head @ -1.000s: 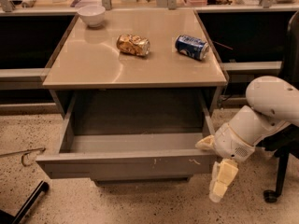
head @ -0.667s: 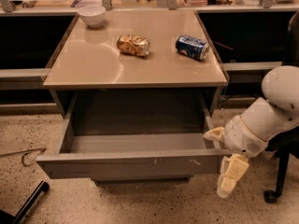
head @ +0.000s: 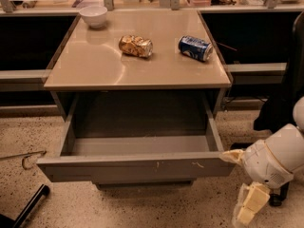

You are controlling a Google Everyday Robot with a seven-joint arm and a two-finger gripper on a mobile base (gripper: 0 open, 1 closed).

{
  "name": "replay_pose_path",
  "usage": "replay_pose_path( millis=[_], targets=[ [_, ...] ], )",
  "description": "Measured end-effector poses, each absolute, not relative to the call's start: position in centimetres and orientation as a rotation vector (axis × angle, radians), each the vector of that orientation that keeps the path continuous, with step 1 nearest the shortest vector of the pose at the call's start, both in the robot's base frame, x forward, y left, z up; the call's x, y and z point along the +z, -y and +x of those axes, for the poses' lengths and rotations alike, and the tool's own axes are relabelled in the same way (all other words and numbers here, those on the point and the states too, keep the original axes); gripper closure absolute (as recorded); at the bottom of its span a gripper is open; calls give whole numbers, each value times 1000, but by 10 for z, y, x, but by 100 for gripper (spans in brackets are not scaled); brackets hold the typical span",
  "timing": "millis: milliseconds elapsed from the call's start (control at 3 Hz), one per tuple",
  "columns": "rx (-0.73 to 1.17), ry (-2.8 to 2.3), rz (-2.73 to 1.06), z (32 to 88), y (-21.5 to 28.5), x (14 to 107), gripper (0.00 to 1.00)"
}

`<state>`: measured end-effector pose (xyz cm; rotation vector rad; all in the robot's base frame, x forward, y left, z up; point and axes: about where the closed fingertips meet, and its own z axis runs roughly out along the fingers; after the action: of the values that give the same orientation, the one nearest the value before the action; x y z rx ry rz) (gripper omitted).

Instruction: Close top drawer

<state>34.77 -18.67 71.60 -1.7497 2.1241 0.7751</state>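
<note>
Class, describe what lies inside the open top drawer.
The wide grey metal top drawer shows only its bare grey floor; the strip behind its front panel is hidden. The cream two-finger gripper hangs beside its right front corner.

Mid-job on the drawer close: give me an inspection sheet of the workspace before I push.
Surface: tan cabinet top, glossy, carrying three items.
Job's things: top drawer pulled out, not yet closed.
Clutter: white bowl back left; gold can middle; blue can on its side, right.
Grippers: tool low, by the drawer's front right corner.
Cables: thin wire on the floor, left.
Surroundings: speckled floor; black bar lower left.
</note>
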Motion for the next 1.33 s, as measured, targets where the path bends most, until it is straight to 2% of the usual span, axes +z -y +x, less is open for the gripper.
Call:
replay_pose_path(
  millis=[667,1000,1333],
  targets=[
    [1010,-2053,-1768,323,170,659,0],
    [1028,-2016,-1855,356,161,631,0],
    [949,-1999,-1927,384,151,626,0]
  ],
)
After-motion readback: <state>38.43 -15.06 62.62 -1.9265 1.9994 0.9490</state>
